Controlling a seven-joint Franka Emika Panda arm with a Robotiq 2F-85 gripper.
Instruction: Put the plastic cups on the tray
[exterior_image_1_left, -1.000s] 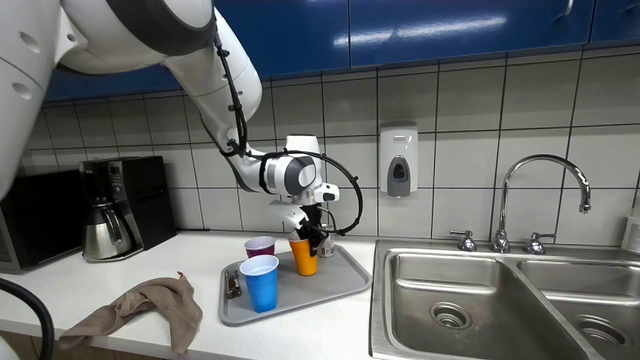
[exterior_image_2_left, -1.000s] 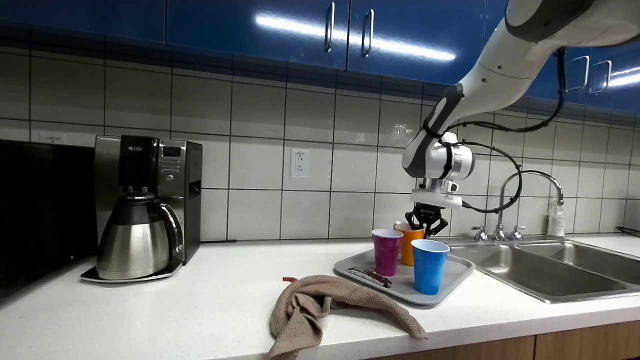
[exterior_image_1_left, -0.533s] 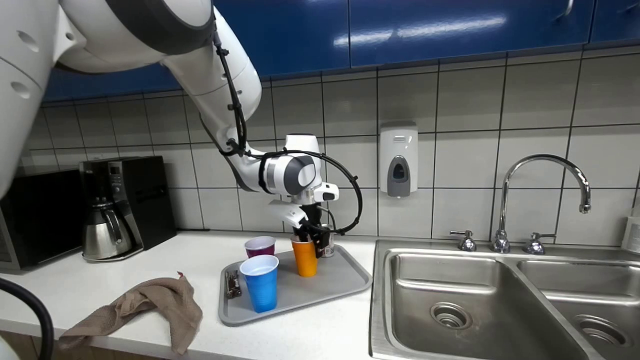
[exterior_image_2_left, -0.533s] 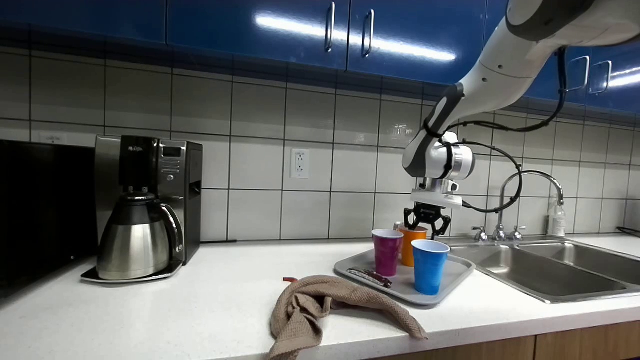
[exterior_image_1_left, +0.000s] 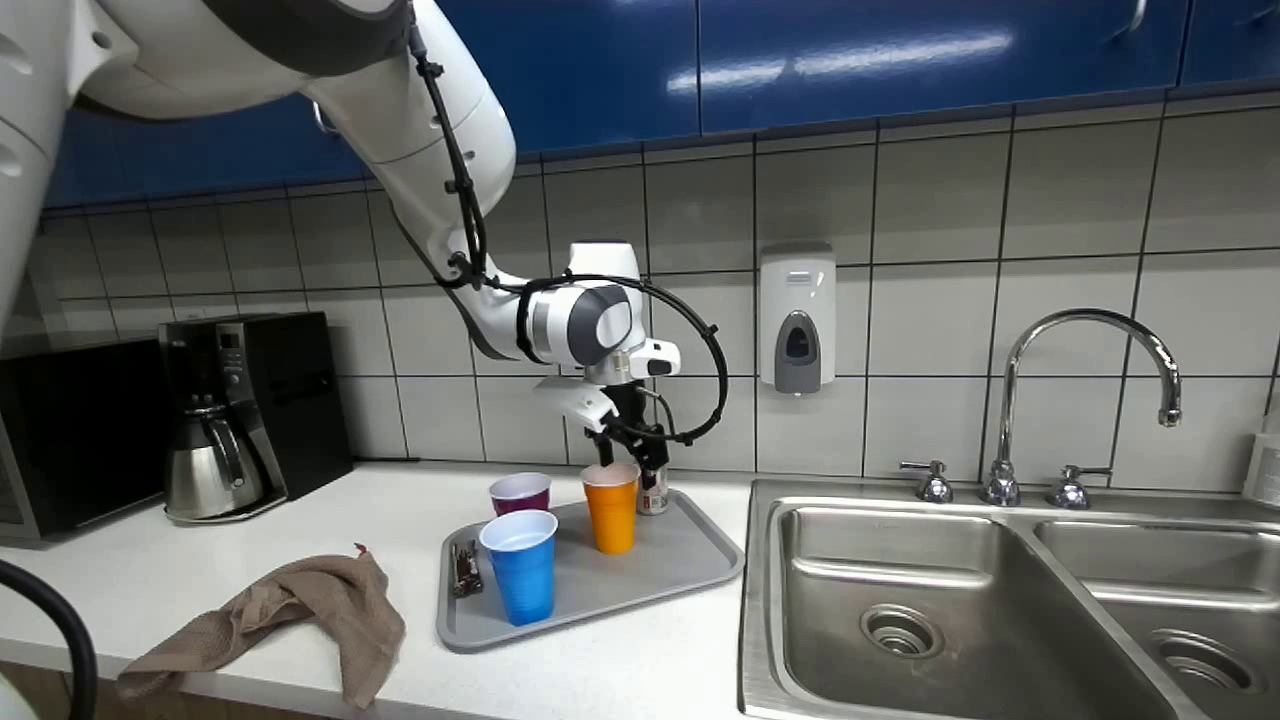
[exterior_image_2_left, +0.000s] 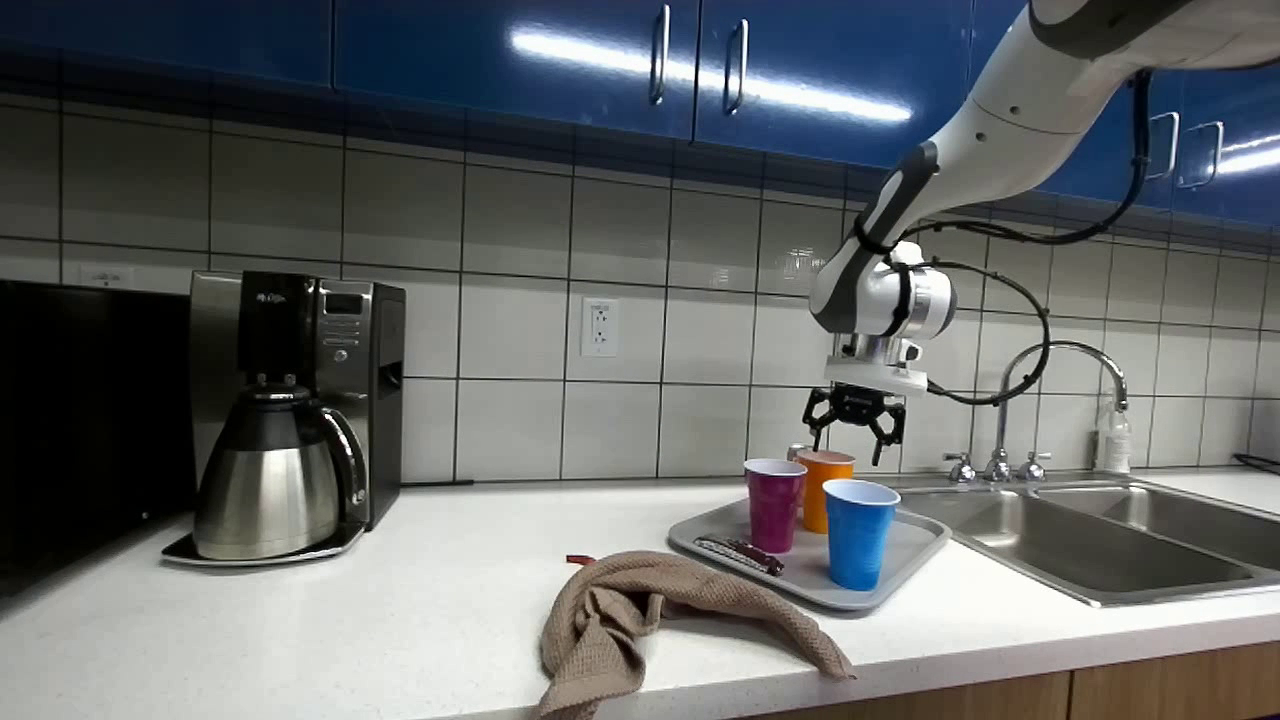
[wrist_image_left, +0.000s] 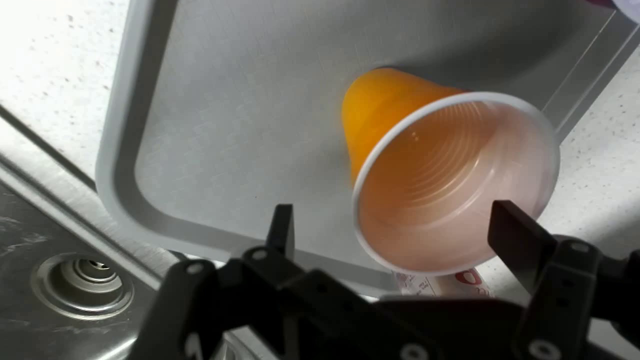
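The orange plastic cup (exterior_image_1_left: 612, 520) stands upright on the grey tray (exterior_image_1_left: 670, 560), touched by nothing of mine. Just above its rim is my gripper (exterior_image_2_left: 847, 448), its fingers spread wide around nothing. From the wrist view I look down into the pale inside of the orange cup (wrist_image_left: 385, 110), which sits nearer the right finger, with the open gripper (wrist_image_left: 394, 215) above it. The blue cup (exterior_image_2_left: 858, 545) is at the tray's front side. Beside the orange one stands the purple cup (exterior_image_2_left: 775, 515), also on the tray; only its pale rim (wrist_image_left: 630, 7) shows in the wrist view's corner.
A wrapped bar (exterior_image_2_left: 740, 553) lies on the tray. A small can (exterior_image_1_left: 655, 495) stands close behind the orange cup. Right of the tray is the steel sink (exterior_image_1_left: 765, 600) with its faucet; left are a brown cloth (exterior_image_1_left: 330, 600) and a coffee maker (exterior_image_2_left: 355, 330).
My jaws have spread apart and let go of the orange cup, which tilted slightly before and now stands straight. Since then the gripper has risen above its rim. The blue and purple cups have stayed put.
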